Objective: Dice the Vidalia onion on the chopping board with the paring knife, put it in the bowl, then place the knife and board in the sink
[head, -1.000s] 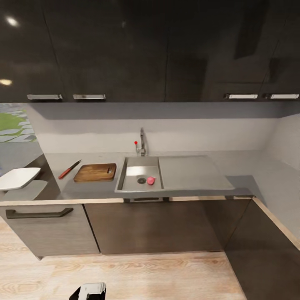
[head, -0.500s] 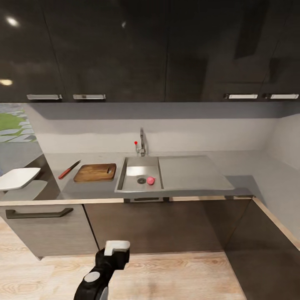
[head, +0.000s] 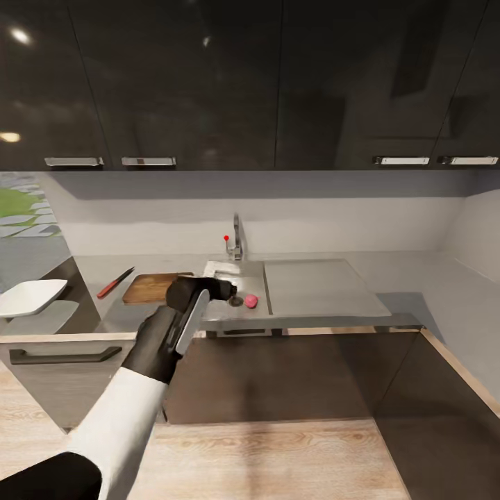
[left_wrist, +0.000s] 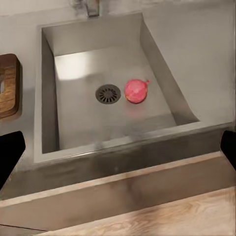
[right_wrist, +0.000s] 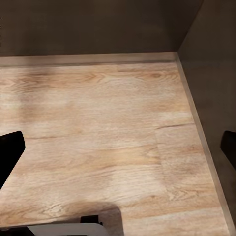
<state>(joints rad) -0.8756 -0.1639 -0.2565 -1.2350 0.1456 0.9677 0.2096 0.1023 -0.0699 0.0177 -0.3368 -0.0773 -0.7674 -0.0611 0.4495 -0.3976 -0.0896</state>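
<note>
The pink-red Vidalia onion (head: 251, 301) lies in the steel sink (head: 199, 305), right beside the round drain (left_wrist: 107, 94). In the left wrist view the onion (left_wrist: 136, 91) sits ahead of my left gripper (left_wrist: 119, 151), whose dark fingertips (left_wrist: 10, 153) stand wide apart, open and empty, over the sink's front rim. In the head view my left gripper (head: 219, 288) hovers over the basin's front-left corner and hides part of the chopping board (head: 147, 286). The red-handled paring knife (head: 115, 282) lies left of the board on the countertop (head: 104, 267). The white bowl (head: 31, 296) sits far left. My right gripper (right_wrist: 119, 150) hangs open over wooden floor.
A chrome faucet (head: 237, 239) with a red dot stands behind the basin. The flat drainboard (head: 319, 286) extends to the right. Dark wall cabinets (head: 208, 83) hang above. Drawer fronts (head: 69, 375) and wooden floor (head: 278, 458) lie below the counter edge.
My left arm has risen from the bottom of the head view to the sink's front-left corner. The onion, knife, board and bowl have stayed where they were.
</note>
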